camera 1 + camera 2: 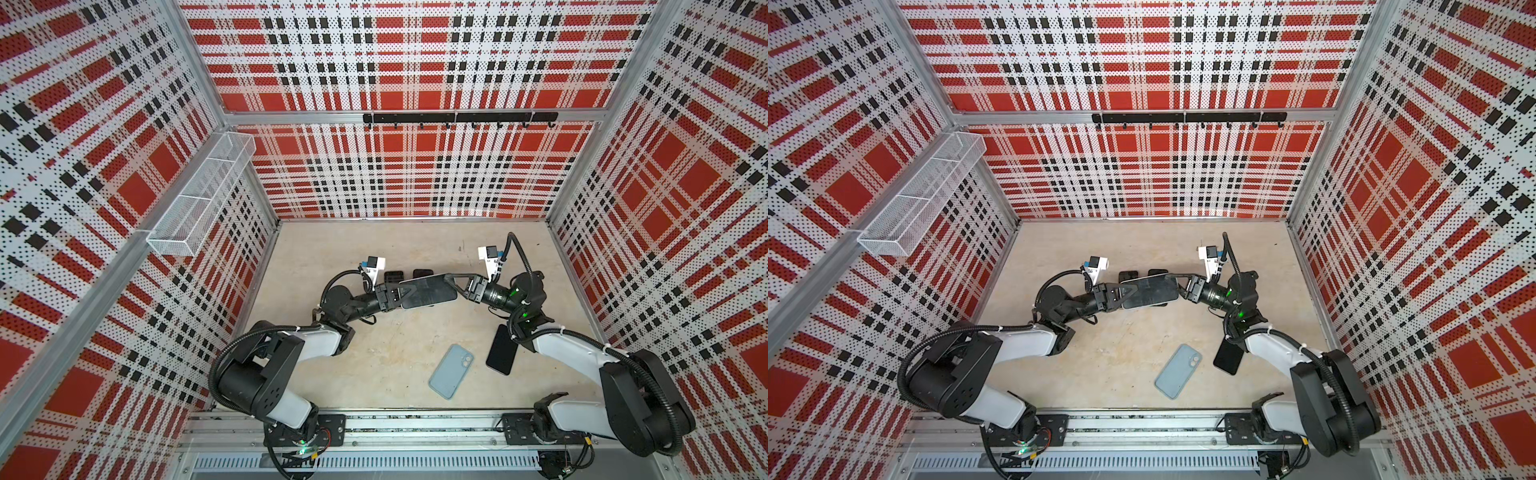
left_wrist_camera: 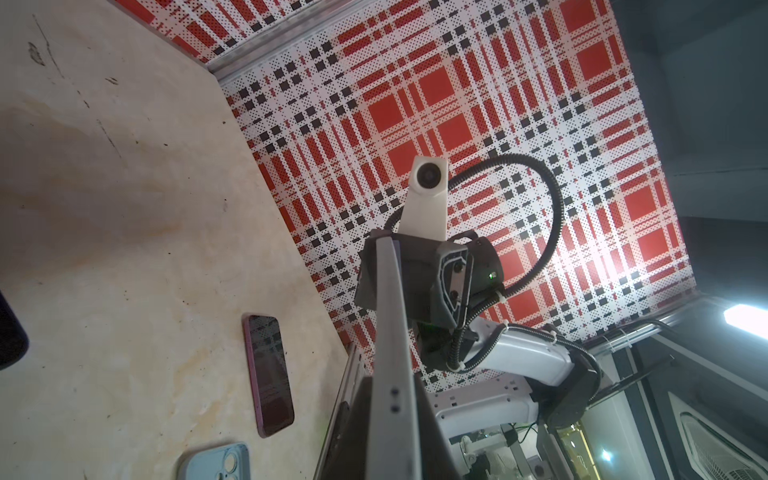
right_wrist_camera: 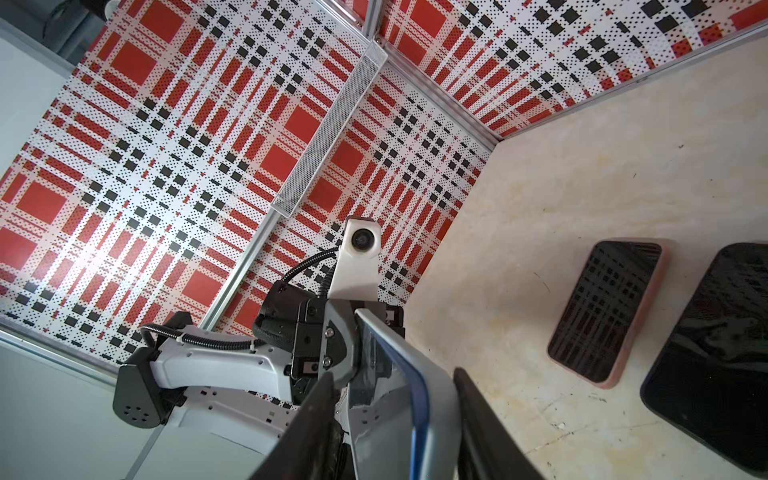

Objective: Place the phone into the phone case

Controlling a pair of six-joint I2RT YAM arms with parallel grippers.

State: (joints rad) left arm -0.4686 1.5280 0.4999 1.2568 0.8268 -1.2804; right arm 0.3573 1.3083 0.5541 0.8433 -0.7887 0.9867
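The phone [image 1: 430, 292] [image 1: 1152, 291], dark-screened with a silver edge, hangs level above the table between both arms. My left gripper [image 1: 405, 294] [image 2: 392, 386] is shut on the phone's left end [image 2: 390, 332]. At the right end [image 3: 399, 374], my right gripper [image 1: 453, 282] [image 3: 394, 372] stands open. Its fingers [image 3: 316, 399] sit on either side of the phone with a gap showing on each side. The light blue phone case [image 1: 451, 371] [image 1: 1178, 371] [image 2: 216, 461] lies flat on the table near the front, apart from both grippers.
A dark phone [image 1: 502, 350] [image 1: 1228, 356] lies right of the case, partly under the right arm. Two more phones [image 3: 606, 311] [image 3: 715, 353] lie on the table behind the held one. A wire basket [image 1: 199, 199] hangs on the left wall.
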